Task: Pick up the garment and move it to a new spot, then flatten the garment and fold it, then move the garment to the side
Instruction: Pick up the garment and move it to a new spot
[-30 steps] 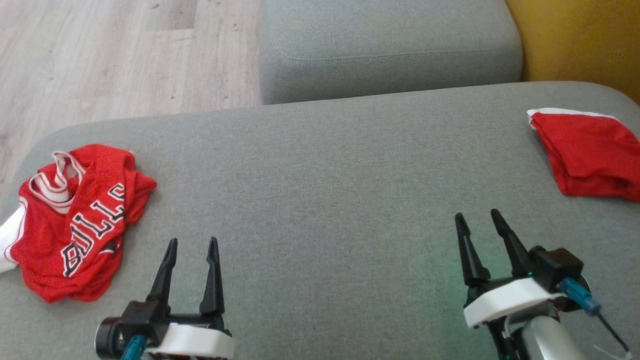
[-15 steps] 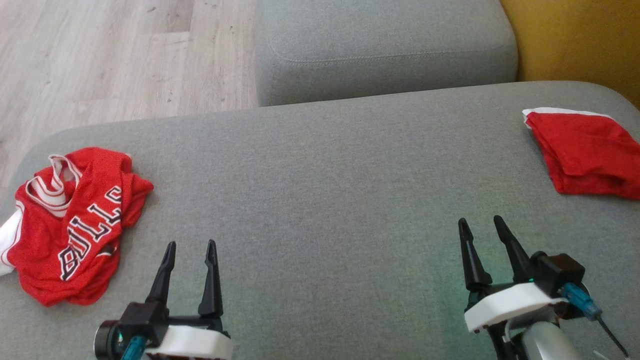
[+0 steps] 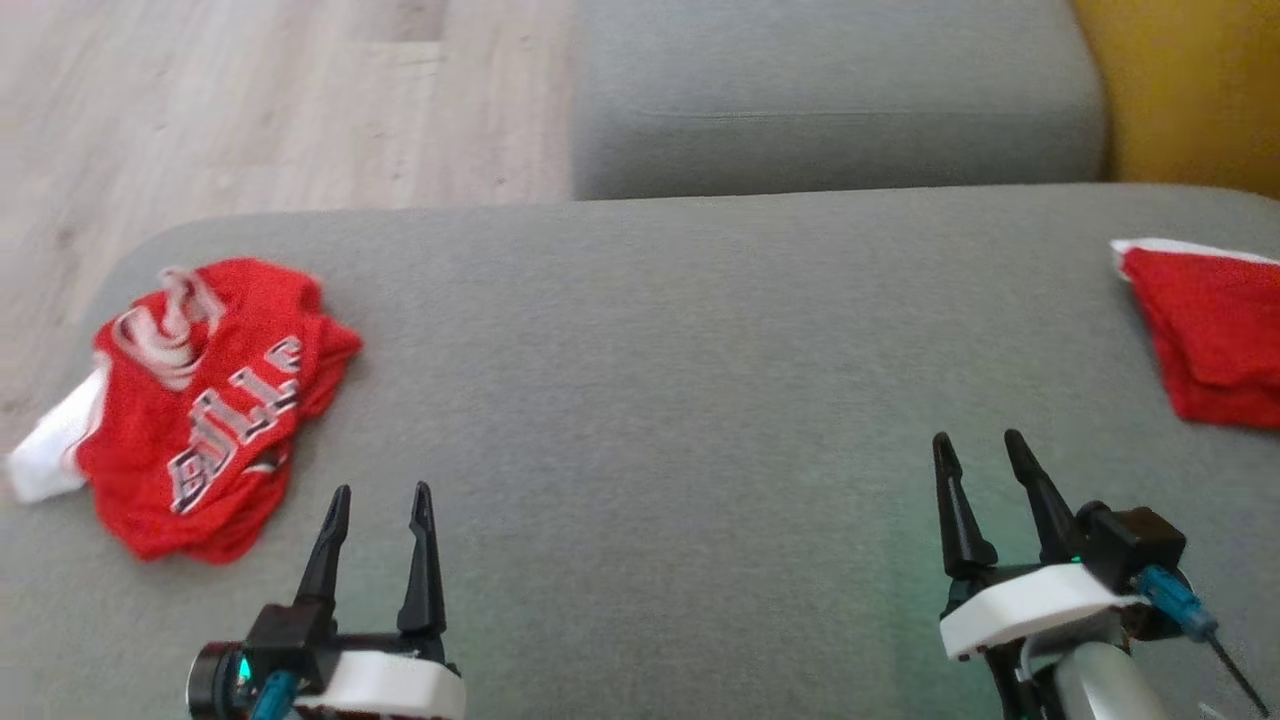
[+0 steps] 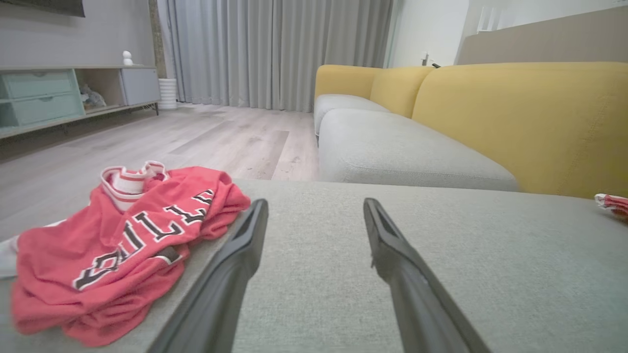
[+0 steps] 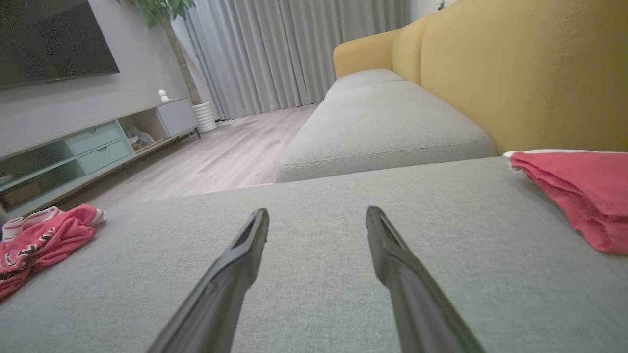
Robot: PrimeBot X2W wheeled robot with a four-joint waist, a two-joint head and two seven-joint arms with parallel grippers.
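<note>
The head camera has swung left, bringing the crumpled red mesh jersey (image 3: 215, 410) further into view; it lies untouched at the left end of the grey fabric sofa cushion (image 3: 650, 400). Both the left pincer (image 3: 382, 490) and the right pincer (image 3: 976, 437) hover released and empty, so pickup hasn't begun.

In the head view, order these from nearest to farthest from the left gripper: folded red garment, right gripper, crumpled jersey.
1. The crumpled jersey, just left of the left gripper.
2. The right gripper, well off to the right.
3. The folded red garment, at the far right edge.
</note>
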